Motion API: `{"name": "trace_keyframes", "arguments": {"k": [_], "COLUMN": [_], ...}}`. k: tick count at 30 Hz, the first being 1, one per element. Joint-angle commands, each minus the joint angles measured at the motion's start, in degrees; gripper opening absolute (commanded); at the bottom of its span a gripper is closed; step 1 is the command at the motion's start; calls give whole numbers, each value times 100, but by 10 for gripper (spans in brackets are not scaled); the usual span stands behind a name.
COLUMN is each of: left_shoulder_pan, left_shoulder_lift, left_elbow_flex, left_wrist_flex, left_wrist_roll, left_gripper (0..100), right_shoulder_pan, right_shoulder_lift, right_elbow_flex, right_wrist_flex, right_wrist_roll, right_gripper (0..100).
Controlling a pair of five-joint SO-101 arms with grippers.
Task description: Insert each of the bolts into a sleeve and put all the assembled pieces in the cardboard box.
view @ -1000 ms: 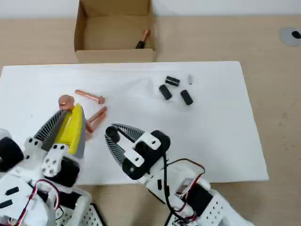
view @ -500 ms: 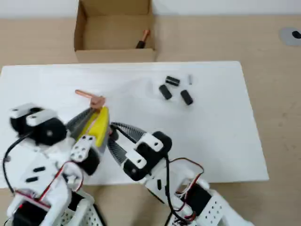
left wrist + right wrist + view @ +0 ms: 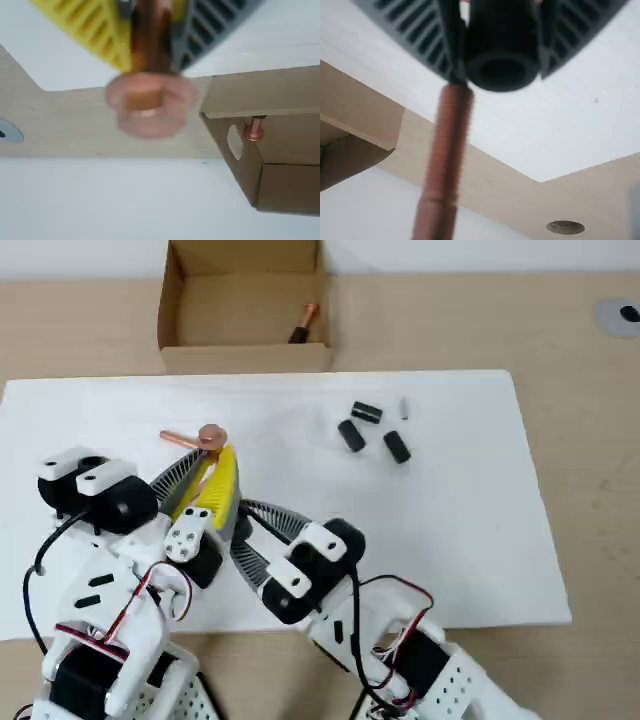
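Our left hand (image 3: 208,462) is clamped on a copper bolt (image 3: 150,95), head outward, over the white sheet (image 3: 450,520) left of its middle. Our right hand (image 3: 240,523) grips a black sleeve (image 3: 502,67) just beside it. Three loose sleeves (image 3: 351,435) lie mid-sheet. The cardboard box (image 3: 180,310) at the far edge holds one assembled piece (image 3: 303,324).

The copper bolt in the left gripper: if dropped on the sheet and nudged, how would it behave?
The bolt looks like solid metal, so probably stiff and heavy for its size. Its wide flanged head suggests it would roll in a curve, not straight. The ridged shank likely gives the fingers some bite.
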State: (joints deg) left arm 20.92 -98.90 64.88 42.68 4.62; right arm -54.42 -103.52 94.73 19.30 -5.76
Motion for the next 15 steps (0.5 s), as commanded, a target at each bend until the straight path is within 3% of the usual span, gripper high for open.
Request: {"name": "trace_keyframes", "arguments": {"k": [1, 15], "left_shoulder_pan": [-79, -35], "left_shoulder_lift": [-48, -48], "left_elbow_flex": [-79, -651], "left_wrist_flex": [123, 791], "left_wrist_roll": [-26, -9], "left_gripper": [6, 6], "right_shoulder_pan": [-92, -66], "right_shoulder_lift": [-1042, -1042], "right_elbow_flex": [-22, -4], "right_wrist_flex": [-167, -167], "right_wrist_roll": [-26, -26], "right_gripper": [9, 9]}}
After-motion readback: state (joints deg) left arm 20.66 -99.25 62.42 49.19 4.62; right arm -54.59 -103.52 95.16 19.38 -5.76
